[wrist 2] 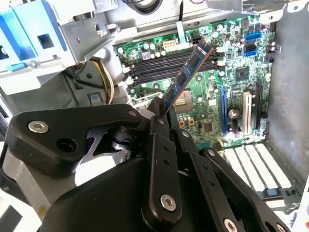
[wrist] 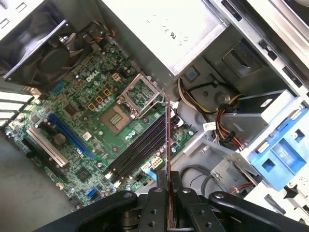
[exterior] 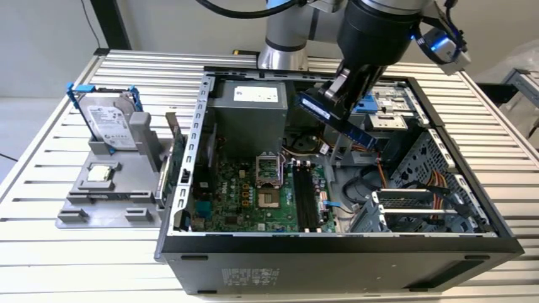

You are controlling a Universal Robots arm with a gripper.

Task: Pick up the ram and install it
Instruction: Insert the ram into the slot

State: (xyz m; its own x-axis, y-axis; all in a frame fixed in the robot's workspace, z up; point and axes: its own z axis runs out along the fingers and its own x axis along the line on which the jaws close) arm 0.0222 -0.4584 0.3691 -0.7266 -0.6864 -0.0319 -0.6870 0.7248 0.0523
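Slatted table (exterior: 126,63) — one ram (exterior: 354,130) in one pincer (exterior: 339,95)

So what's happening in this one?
The arm's pincer is shut on the ram, holding it tilted in the air over the open computer case. The stick hangs above the motherboard and is not yet seated. The black memory slots below it look empty.

White label on power supply (exterior: 255,94), label on hard drive (exterior: 110,120), print too small to read
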